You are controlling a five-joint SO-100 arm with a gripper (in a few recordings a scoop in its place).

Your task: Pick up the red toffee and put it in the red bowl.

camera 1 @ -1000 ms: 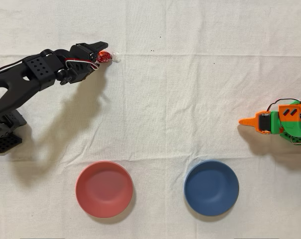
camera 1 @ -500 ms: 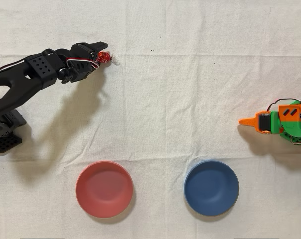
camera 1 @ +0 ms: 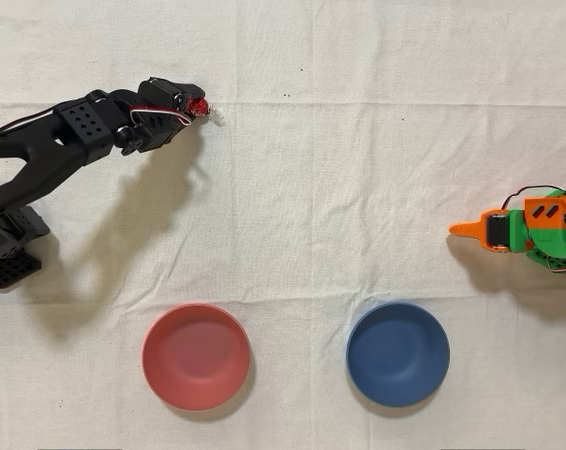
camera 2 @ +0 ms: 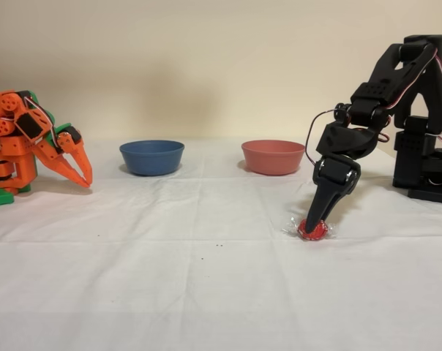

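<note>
The red toffee [camera 1: 201,109] lies on the white cloth at the upper left of the overhead view, one clear twisted end poking out to its right. My black gripper [camera 1: 195,103] is shut on it, the fingers partly covering the foil. In the fixed view the gripper [camera 2: 315,219] points steeply down with its tips on the toffee [camera 2: 312,231], which rests on the cloth. The red bowl [camera 1: 196,356] sits near the bottom edge, well below the gripper in the overhead view; in the fixed view the red bowl [camera 2: 273,156] stands behind and left of the gripper.
A dark blue bowl [camera 1: 397,353] sits to the right of the red one in the overhead view, and the blue bowl [camera 2: 151,157] is at its left in the fixed view. The idle orange arm [camera 1: 531,228] rests at the right edge. My arm's base [camera 1: 7,248] stands at the left edge.
The gripper's fingers have drawn together on the toffee, which now shows less red from above. The arm has barely shifted.
</note>
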